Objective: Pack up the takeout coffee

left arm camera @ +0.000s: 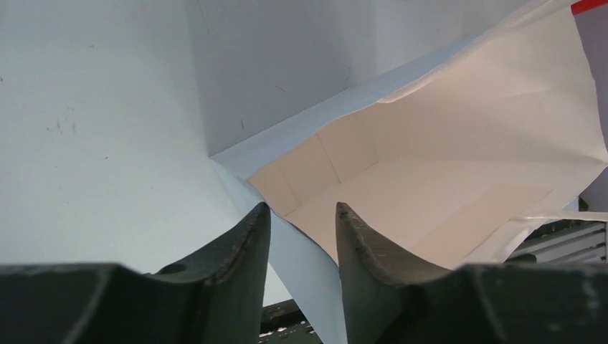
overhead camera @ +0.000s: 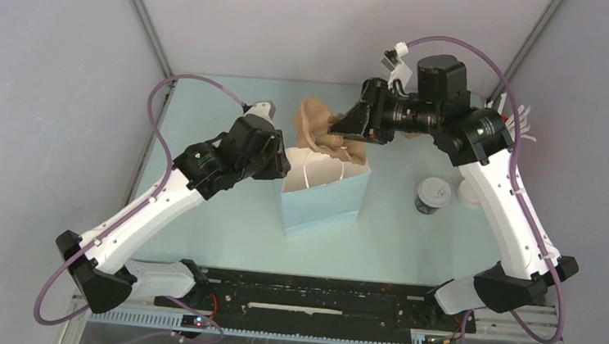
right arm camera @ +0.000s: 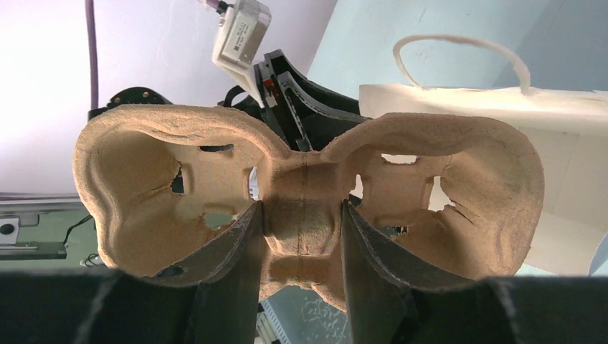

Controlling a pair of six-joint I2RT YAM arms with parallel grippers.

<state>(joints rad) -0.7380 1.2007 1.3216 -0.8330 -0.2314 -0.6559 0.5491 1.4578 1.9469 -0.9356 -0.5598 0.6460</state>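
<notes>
Takeout coffee: the small black disposable cup with a white domed lid point(overhead camera: 433, 194) stands upright on the pale blue table point(overhead camera: 224, 215). It is to the right of the bag and apart from it, close to the right arm's white forearm.
Bag: the light blue paper bag with white cord handles point(overhead camera: 327, 203) stands at the middle of the table with its mouth open upward.
Carrier: the brown moulded-pulp two-cup carrier point(right arm camera: 305, 175) is held off the table, tilted, over the far rim of the bag.
Right end effector point(right arm camera: 301, 211): its fingers are clamped on the narrow bridge between the carrier's two cup wells.
Left end effector point(left arm camera: 301, 215): its fingers stand apart at the bag's left side. The bag's thin paper wall runs up between them, with a gap showing.
</notes>
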